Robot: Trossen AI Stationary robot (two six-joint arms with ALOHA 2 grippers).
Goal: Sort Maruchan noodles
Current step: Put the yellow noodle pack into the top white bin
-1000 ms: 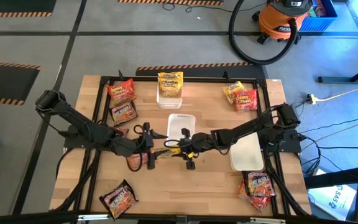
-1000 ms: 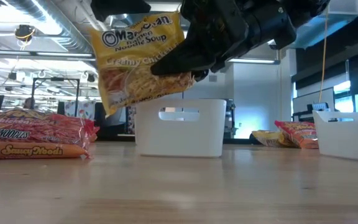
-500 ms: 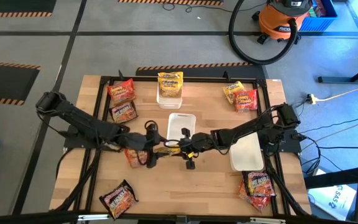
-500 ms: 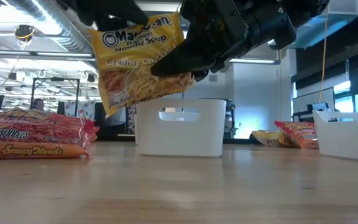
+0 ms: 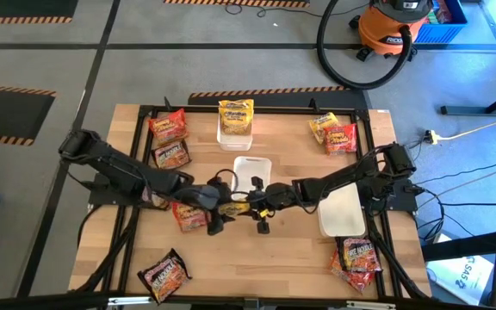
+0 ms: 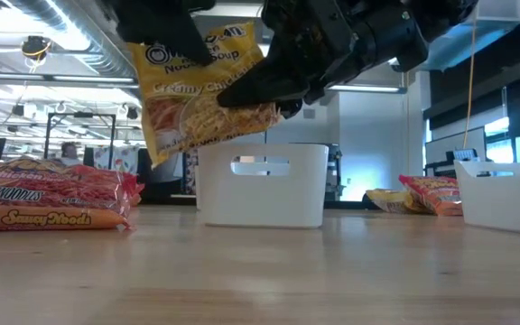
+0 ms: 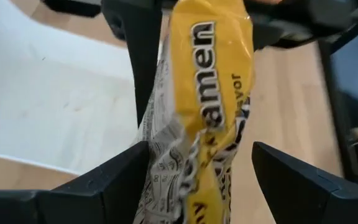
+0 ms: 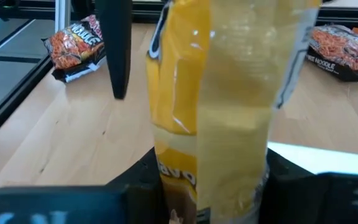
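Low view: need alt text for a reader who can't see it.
A yellow Maruchan packet hangs above the wooden table, gripped by the right hand, with the left hand at its upper corner. Behind stands a white tray; red-orange packets lie at the left.

Both arms are matte black, built of slim tubular links joined by bulkier rounded joint housings. The left gripper [image 5: 216,209] and right gripper [image 5: 250,205] carry flat, dark, wedge-shaped fingers [image 7: 114,180]. Thin black cables loop along the links near the wrists.
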